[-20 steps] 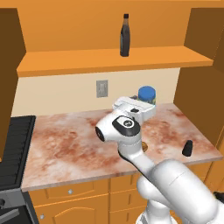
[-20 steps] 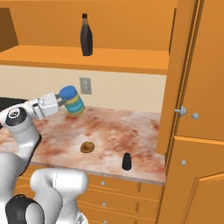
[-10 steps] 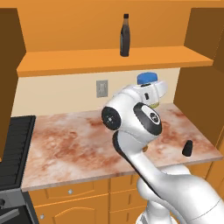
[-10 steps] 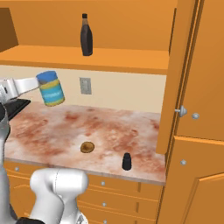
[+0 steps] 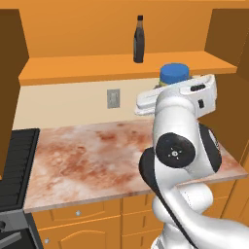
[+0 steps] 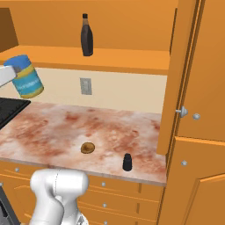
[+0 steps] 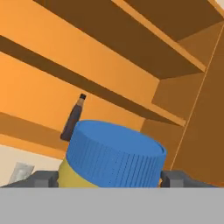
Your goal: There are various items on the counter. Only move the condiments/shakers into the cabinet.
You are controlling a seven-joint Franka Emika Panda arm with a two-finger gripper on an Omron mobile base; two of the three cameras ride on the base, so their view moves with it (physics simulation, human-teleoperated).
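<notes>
- Claw (image 7: 109, 179) grips my blue-lidded jar (image 7: 114, 156), a finger at each side, lifted clear above the tabletop (image 6: 66, 127).
- Cabinet (image 7: 109, 89) shelf lies toward twelve o'clock in the hand view, dark bottle (image 7: 72, 119) standing there at nine.

I see a black stove (image 5: 17, 165) at left, grey wall outlet (image 6: 85, 86), tall orange cupboard door (image 6: 200, 88) with silver knobs (image 6: 180, 111), orange drawers (image 6: 110, 193) below.

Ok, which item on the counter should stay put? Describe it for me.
Look at the mottled counter near its front edge. The pastry lies there, left of the black shaker. It is flat, round and brown; the shaker is upright and dark.
</notes>
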